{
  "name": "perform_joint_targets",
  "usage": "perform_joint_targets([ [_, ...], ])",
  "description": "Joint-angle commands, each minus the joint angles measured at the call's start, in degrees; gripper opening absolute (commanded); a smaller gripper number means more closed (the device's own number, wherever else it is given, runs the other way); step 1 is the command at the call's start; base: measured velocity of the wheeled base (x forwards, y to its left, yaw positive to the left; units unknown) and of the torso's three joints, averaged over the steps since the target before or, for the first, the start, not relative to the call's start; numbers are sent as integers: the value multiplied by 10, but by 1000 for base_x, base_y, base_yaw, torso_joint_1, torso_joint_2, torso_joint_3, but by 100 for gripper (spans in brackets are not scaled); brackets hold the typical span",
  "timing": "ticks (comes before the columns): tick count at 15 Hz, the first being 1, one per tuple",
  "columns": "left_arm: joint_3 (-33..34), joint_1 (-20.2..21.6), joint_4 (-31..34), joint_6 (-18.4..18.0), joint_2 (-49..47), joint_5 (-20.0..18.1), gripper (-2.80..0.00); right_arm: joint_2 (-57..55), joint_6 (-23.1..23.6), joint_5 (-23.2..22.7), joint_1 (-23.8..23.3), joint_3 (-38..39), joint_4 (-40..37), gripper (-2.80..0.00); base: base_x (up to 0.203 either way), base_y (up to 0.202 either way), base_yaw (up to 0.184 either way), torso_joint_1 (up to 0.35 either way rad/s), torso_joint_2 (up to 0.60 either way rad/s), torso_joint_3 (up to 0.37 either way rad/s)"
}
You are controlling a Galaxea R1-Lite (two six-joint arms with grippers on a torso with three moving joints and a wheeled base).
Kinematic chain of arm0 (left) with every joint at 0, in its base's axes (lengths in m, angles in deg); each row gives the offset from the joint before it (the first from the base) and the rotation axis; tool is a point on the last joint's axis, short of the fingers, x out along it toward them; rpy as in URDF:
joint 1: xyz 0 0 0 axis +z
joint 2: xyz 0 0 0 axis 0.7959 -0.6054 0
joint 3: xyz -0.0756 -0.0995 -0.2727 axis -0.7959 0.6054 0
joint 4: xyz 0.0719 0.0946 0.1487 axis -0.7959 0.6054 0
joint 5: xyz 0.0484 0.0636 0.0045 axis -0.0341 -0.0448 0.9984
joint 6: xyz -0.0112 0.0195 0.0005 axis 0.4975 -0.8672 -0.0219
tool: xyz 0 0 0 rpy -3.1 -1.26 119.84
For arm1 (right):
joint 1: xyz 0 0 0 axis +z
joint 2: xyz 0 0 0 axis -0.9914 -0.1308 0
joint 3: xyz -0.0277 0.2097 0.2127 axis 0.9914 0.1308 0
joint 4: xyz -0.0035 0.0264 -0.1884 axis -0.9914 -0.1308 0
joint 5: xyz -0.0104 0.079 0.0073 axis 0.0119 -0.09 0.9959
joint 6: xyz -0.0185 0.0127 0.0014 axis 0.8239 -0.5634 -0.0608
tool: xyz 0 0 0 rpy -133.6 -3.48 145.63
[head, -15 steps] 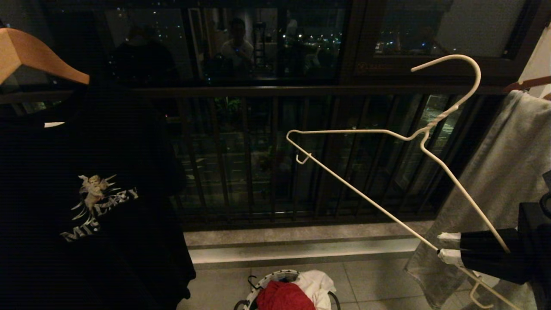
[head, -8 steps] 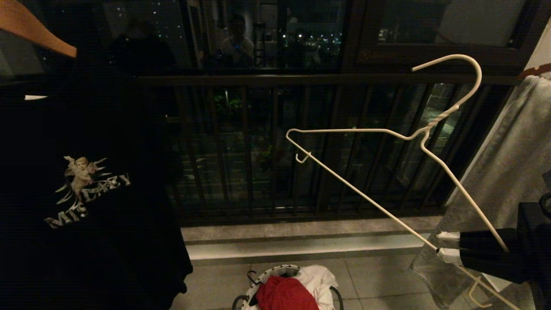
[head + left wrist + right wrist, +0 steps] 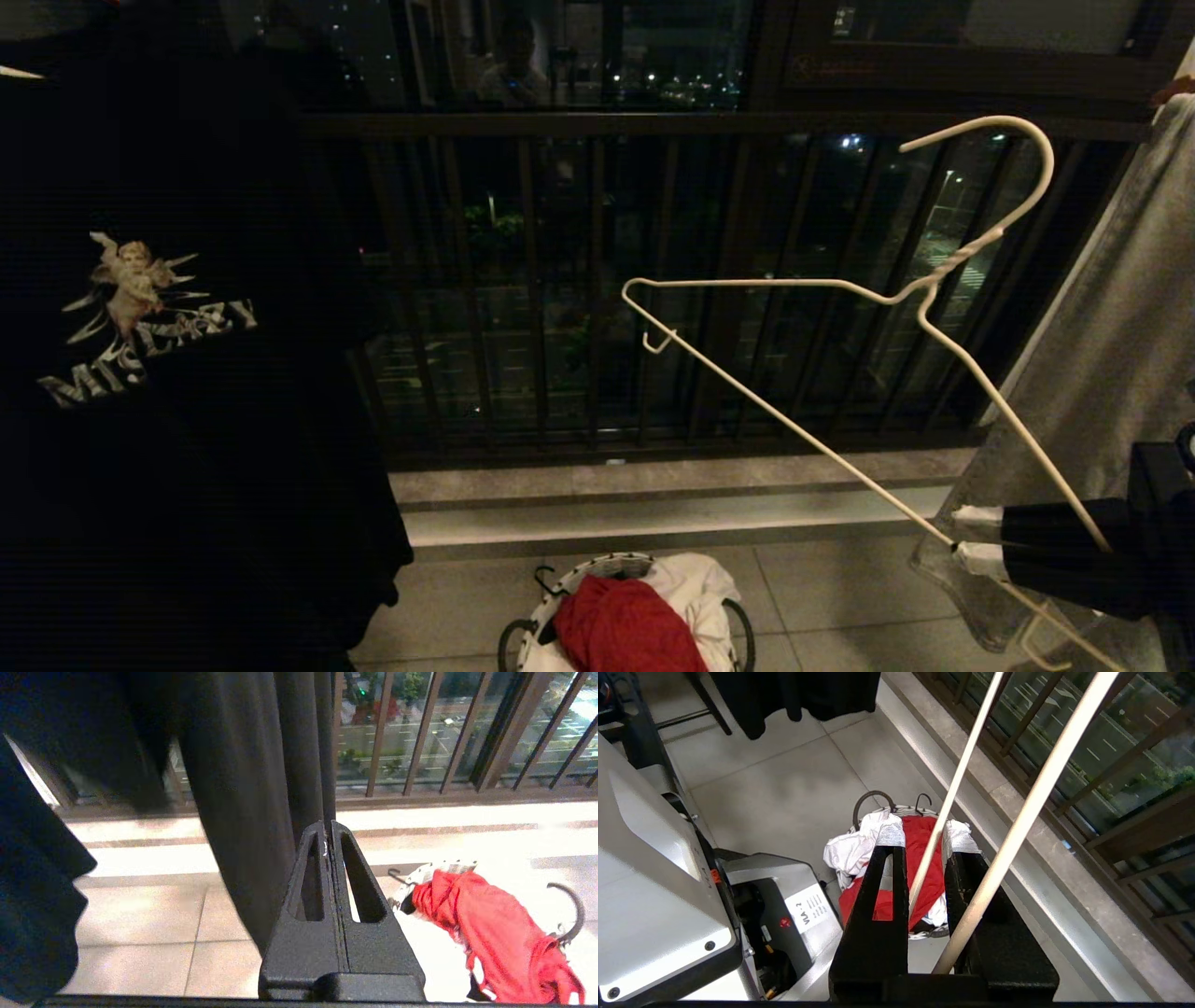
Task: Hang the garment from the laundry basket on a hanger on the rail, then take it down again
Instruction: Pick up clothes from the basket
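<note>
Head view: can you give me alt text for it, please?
The right pincer holds a cream wire hanger up before a dark balcony railing. Below, the red garment lies in the laundry basket; a black T-shirt hangs left.

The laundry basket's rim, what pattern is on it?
The laundry basket has a black-and-white patterned rim, clearest in the head view; the wrist views mostly hide it.

We list: left claw [image 3: 331,833], matte black slotted fingers; right claw [image 3: 923,835], black slotted fingers with white-taped tips; silver-grey body panels [image 3: 649,868] bearing dark screws, small red marks and a white label.
</note>
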Motion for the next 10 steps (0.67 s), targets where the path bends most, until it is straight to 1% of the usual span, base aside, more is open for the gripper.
perform_joint_targets([
  [1, 1, 0, 0, 0, 0, 0, -280, 3, 3, -3, 0, 1, -1, -280, 0, 0, 0, -207, 520, 308],
  [10, 1, 0, 0, 0, 0, -1, -280, 8, 4, -3, 1, 4, -1, -280, 0, 0, 0, -178, 492, 315],
])
